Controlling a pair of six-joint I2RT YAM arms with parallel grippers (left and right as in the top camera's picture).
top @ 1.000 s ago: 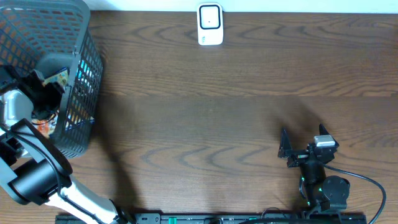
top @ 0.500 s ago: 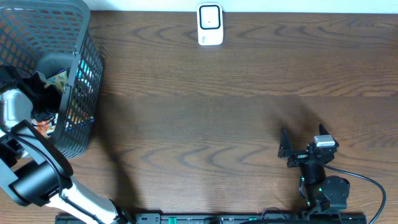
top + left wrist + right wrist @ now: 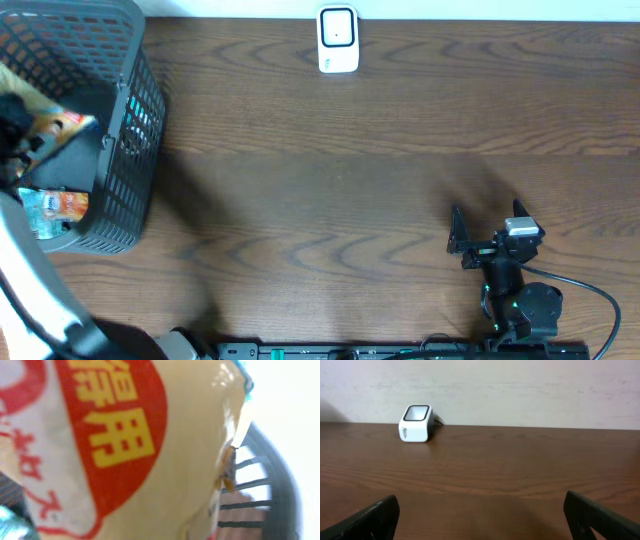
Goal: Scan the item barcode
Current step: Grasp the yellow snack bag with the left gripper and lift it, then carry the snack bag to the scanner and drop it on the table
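The dark wood bench (image 3: pixel 350 200) fills the overhead view. At its far left stands a grey mesh basket (image 3: pixel 135 120), open at the top. The left arm (image 3: pixel 30 280) rises along the left edge, blurred and close to the camera, and reaches over the basket. The right arm (image 3: pixel 515 290) sits low at the near right of the bench. Its jaws stand wide apart with nothing between them, and their two dark tips show at the bottom corners of the right wrist view.

The left jaws are closed on a packet (image 3: pixel 175 460) and cannot be seen themselves, because the packet fills almost the whole left wrist view. From overhead the packet (image 3: pixel 65 125) hangs above the left part of the basket, near its rim. It is glossy cream with a large red disc that bears two bold yellow characters. The second reads 用 and the first looks like 得, though it is soft. To the left of the disc is a white patch with red Japanese script, cut off by the frame edge and not legible. A second packet (image 3: pixel 55 205), teal and orange, lies in the basket, and its print is too small to read.

A small white scanner (image 3: pixel 338 40) with a pale, black-framed window stands at the far edge of the bench, well apart from the basket. A grey mark on its front (image 3: pixel 415 423) is too small to read.
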